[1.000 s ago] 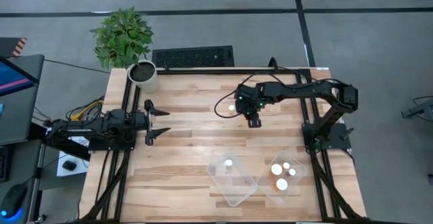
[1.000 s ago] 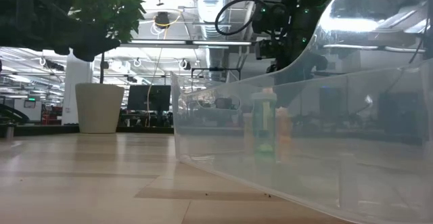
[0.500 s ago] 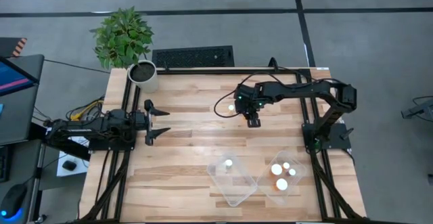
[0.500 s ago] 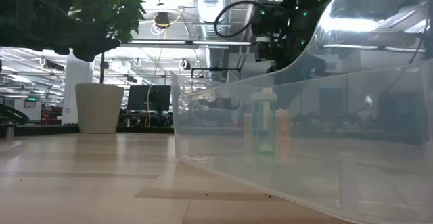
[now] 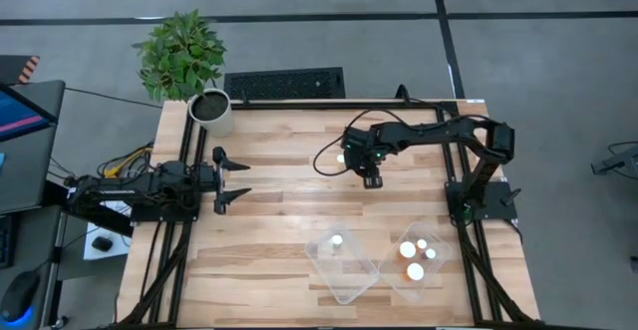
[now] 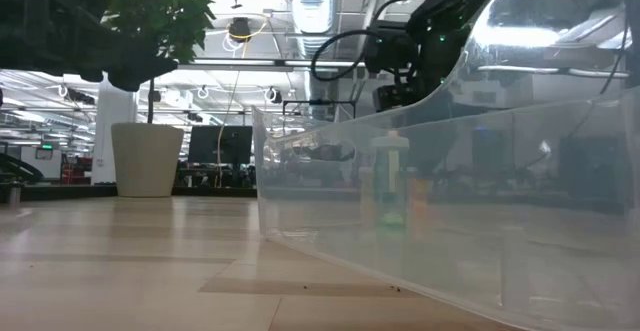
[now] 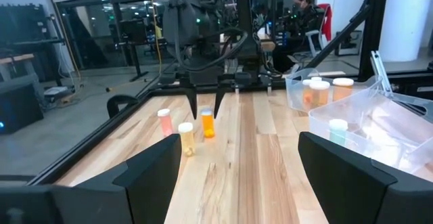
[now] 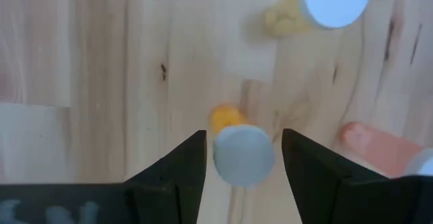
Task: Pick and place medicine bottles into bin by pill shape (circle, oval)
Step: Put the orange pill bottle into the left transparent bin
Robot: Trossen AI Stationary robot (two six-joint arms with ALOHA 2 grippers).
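Note:
Three medicine bottles stand upright on the table's far middle: an orange one (image 7: 208, 124), a yellow one (image 7: 186, 140) and a pink one (image 7: 164, 121). My right gripper (image 5: 371, 177) is open and points down over the orange bottle. In the right wrist view its fingers stand on either side of the bottle's white cap (image 8: 243, 155), with small gaps showing. The yellow bottle (image 8: 336, 1) and the pink bottle (image 8: 379, 148) stand beside it. My left gripper (image 5: 235, 185) is open and empty at the table's left.
Two clear bins stand at the near right. The left bin (image 5: 349, 282) holds one bottle (image 5: 337, 239); the right bin (image 5: 401, 282) holds several bottles (image 5: 422, 244). A white plant pot (image 5: 211, 112) stands at the far left corner. Bare wood lies between the two arms.
My right gripper has gone down toward the orange bottle and a little toward the table's left edge, staying open. The bottles have stayed in place.

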